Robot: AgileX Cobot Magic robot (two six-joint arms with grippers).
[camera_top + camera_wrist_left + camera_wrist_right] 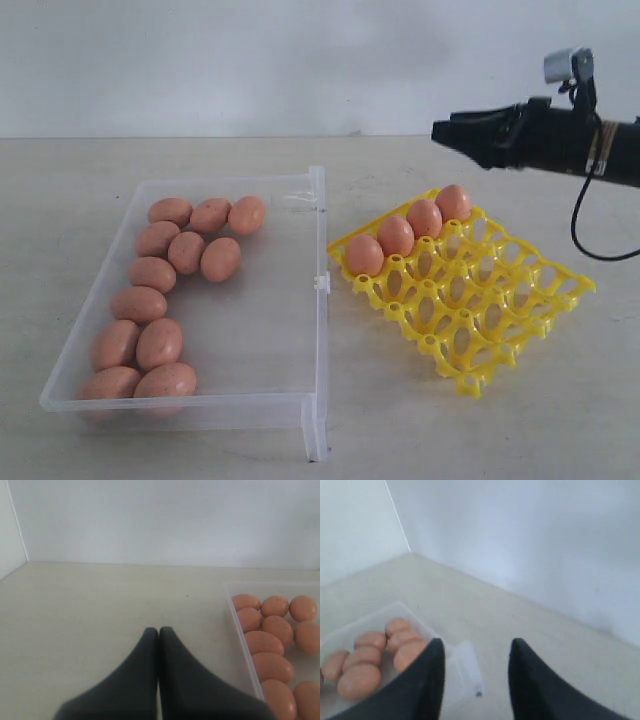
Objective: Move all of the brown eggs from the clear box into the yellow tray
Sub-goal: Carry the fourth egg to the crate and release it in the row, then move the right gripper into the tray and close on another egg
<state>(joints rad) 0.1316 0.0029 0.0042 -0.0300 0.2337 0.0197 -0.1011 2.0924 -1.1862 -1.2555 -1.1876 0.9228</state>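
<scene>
Several brown eggs (186, 252) lie along the left and far side of the clear box (268, 330) on the left. The yellow tray (490, 300) to its right holds several more eggs (395, 236) in its far-left row. My right gripper (445, 131) hangs in the air above and behind the tray, pointing left; in the right wrist view it (476, 647) is open and empty, with the box's eggs (367, 655) below. My left gripper (159, 630) is shut and empty over bare table, beside the box's wall (242, 640), and does not show in the exterior view.
The box's thick rim flange (318, 300) runs between box and tray. A white wall stands behind the beige table (560, 400). A black cable (580, 215) loops down from the right arm.
</scene>
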